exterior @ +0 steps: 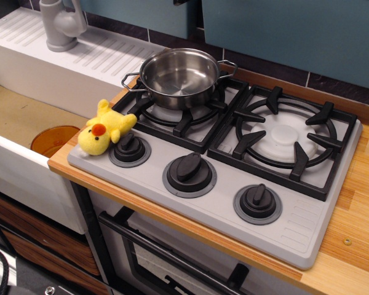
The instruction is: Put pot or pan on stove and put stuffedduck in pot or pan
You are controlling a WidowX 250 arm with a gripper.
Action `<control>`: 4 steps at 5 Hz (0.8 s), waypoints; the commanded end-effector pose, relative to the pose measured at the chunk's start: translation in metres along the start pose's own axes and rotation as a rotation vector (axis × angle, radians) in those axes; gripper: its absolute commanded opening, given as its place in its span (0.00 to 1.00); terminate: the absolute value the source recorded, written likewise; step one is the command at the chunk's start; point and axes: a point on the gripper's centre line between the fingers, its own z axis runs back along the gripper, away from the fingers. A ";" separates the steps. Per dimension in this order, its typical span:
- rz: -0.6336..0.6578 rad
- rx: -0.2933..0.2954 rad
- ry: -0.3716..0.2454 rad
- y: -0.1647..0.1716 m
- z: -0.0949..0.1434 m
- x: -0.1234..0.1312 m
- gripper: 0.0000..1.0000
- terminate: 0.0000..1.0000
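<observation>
The steel pot [181,78] sits on the left burner grate of the stove [221,160], its inside bare. The yellow duck [104,129] lies at the stove's front left corner, against the leftmost knob [130,147]. Beside that corner an orange dish [52,140] rests down in the sink [24,117]. The wooden worktop [357,209] runs on rightward. The arm's fingers are out of sight, so their state can't be told

This is a toy play kitchen. A grey two-burner cooktop [234,166] with black grates and three round knobs sits in a wooden countertop [357,233], with an oven door handle [166,255] below it at 6 o'clock. At 9 to 11 o'clock are a sink basin [18,117], a ribbed white drainboard [80,55] and a grey faucet [60,23], with dark wall tiles [332,83] behind.
</observation>
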 end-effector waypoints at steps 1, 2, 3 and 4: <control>-0.010 0.075 -0.129 0.000 0.018 -0.015 1.00 0.00; 0.006 0.128 -0.175 0.004 0.018 -0.037 1.00 0.00; 0.033 0.158 -0.221 0.002 0.011 -0.055 1.00 0.00; 0.051 0.172 -0.259 0.001 -0.002 -0.067 1.00 0.00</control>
